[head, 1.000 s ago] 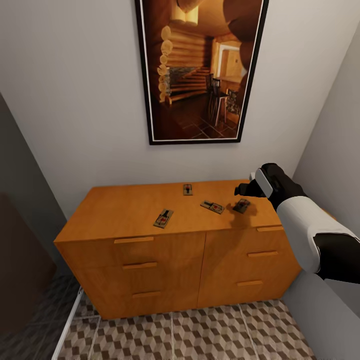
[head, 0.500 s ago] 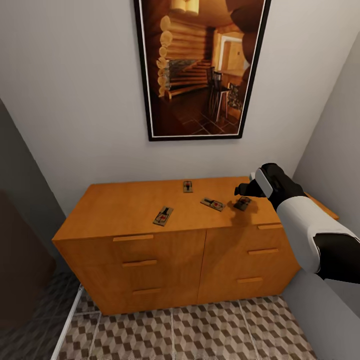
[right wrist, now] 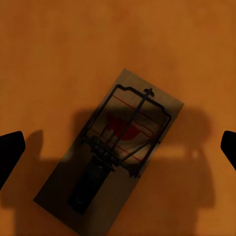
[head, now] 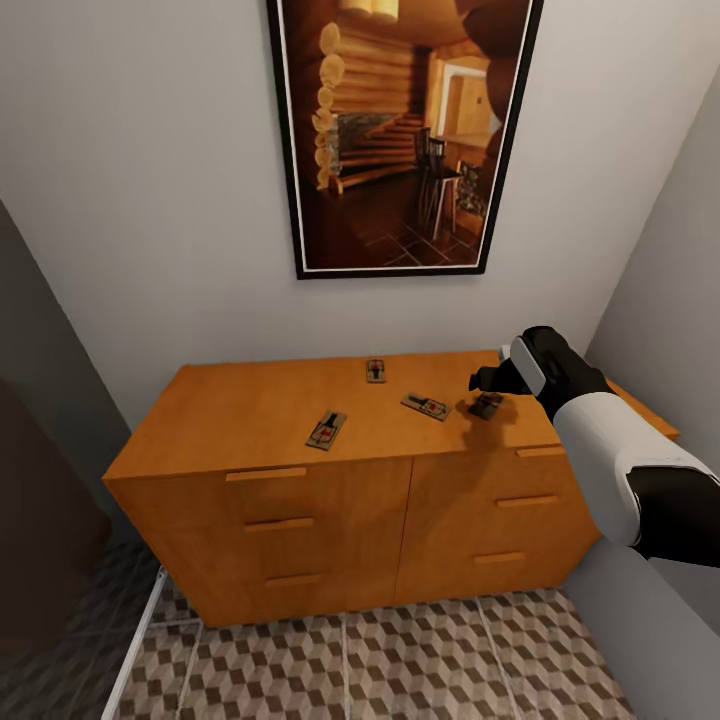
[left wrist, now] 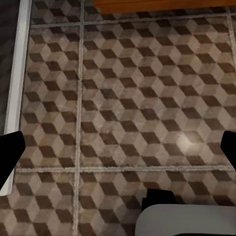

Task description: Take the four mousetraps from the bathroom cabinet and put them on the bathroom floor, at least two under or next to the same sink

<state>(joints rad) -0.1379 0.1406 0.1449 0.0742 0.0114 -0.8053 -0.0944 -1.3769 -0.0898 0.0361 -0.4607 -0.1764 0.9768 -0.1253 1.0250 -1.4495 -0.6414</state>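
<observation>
Mousetrap (right wrist: 110, 152) lies flat on cabinet (right wrist: 59, 49), centred beneath the wide-open, empty right end effector (right wrist: 118, 147).

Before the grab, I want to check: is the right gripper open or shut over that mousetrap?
Open. The right gripper has its fingertips spread wide apart, with the mousetrap lying flat between them.
</observation>
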